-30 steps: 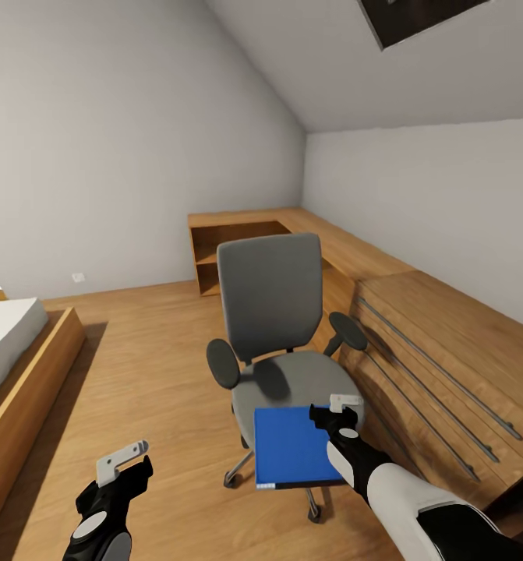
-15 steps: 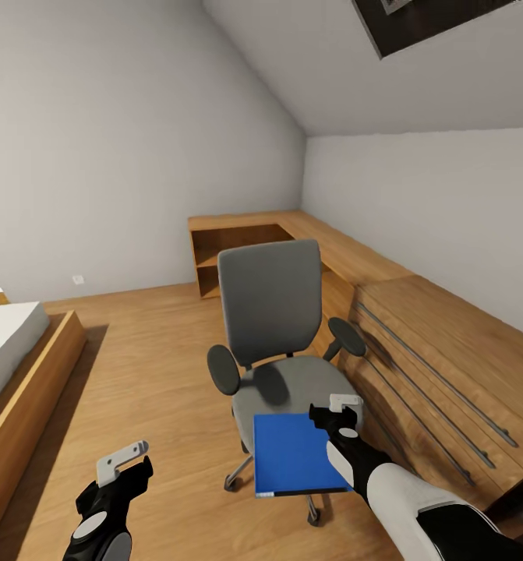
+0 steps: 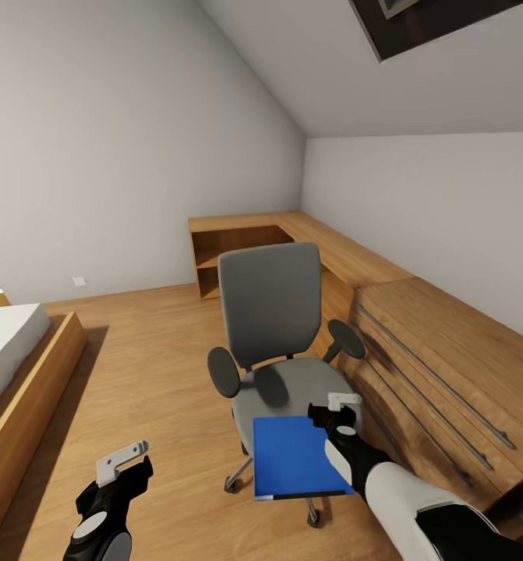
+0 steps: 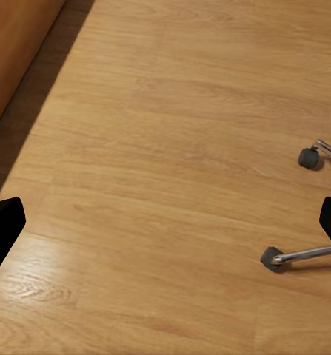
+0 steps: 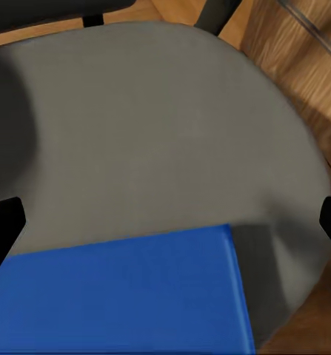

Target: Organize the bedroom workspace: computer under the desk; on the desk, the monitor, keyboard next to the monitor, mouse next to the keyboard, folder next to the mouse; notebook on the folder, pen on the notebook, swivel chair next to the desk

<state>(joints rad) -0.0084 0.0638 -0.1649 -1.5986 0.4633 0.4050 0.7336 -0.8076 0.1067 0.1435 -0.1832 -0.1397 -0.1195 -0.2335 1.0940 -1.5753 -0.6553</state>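
My left gripper (image 3: 125, 460) hangs over bare wood floor (image 3: 152, 366), jaws apart. The blue folder (image 3: 296, 456) overhangs the swivel chair (image 3: 280, 343) seat's front edge; my right gripper (image 3: 335, 411) hovers beside it, jaws spread.

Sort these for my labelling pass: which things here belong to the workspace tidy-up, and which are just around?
Job: bright blue flat folder; grey upholstered swivel chair it lies on; right hand by the folder.
Just around: oak wooden dresser; open wooden shelves; bed with white mattress; dark-framed skylight.
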